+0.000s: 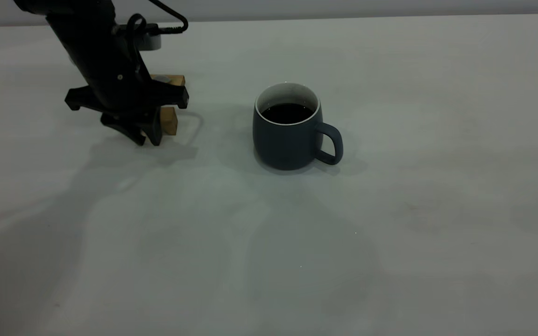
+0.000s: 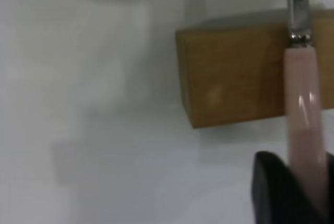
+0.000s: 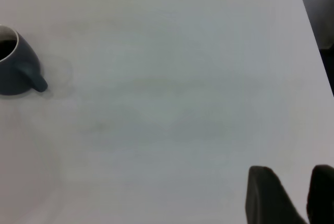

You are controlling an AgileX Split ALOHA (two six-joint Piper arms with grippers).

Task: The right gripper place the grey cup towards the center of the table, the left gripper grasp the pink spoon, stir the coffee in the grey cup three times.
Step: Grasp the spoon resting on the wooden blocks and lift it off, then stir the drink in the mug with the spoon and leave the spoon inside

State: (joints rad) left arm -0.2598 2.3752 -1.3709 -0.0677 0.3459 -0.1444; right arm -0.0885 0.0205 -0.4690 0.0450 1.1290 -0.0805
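Left tool (image 1: 145, 135) low over wooden blocks (image 1: 170, 119) at table (image 1: 390, 210) far-left; fingers spread astride pink spoon (image 2: 302, 125), handle running lengthwise between them, nothing pinched yet. Grey cup (image 1: 287, 128) sits centre, to its right. Right tool (image 3: 292, 198) parked well apart, fingers parted.

Matte grey cup (image 1: 287, 140) (glossy coffee (image 1: 287, 112)).

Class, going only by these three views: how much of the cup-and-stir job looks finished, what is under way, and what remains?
Done: the dark slate-grey mug of black coffee stands mid-table, free of the right gripper, which is far off. Under way: the left gripper is low over the brown wooden blocks, its finger beside the pale pink-handled spoon; a grasp isn't confirmed. Left: lifting it and three stirs.
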